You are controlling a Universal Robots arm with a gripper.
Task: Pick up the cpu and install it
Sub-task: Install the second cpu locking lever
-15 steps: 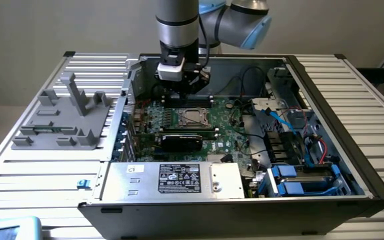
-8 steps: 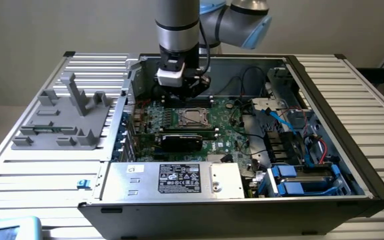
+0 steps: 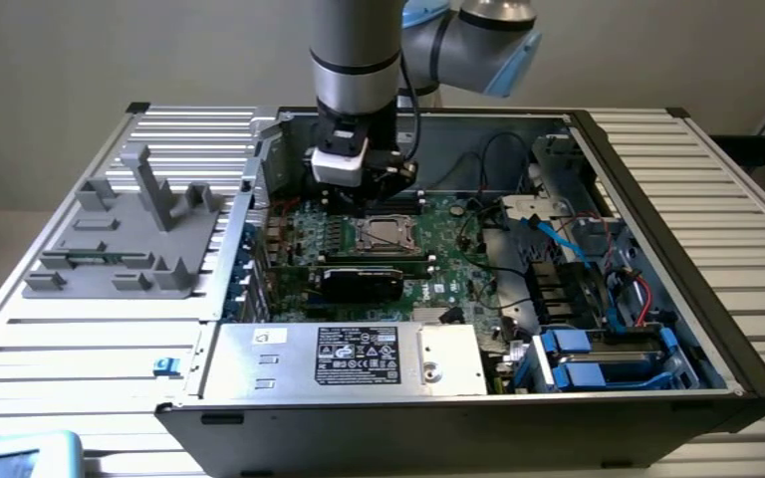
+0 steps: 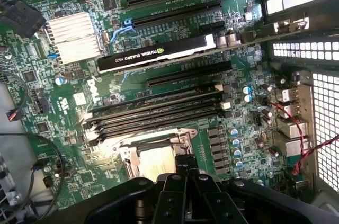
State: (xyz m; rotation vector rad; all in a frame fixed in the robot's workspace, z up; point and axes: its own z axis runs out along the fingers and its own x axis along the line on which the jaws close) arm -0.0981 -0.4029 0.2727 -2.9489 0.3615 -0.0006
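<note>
An open computer case [image 3: 701,299] lay on a slatted metal surface [image 3: 77,339] before a plain beige wall [image 3: 117,50]. The pincer [image 4: 186,168] hung clenched, holding nothing, just above the motherboard's socket [image 3: 384,235], where the cpu [image 4: 154,161] sat. A grey fixture [image 3: 124,239] stood at the exterior view's left.

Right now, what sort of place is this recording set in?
Probably a lab bench for computer assembly: an open desktop PC case lies on a slatted metal table, motherboard exposed, with a grey fixture stand beside it.
</note>
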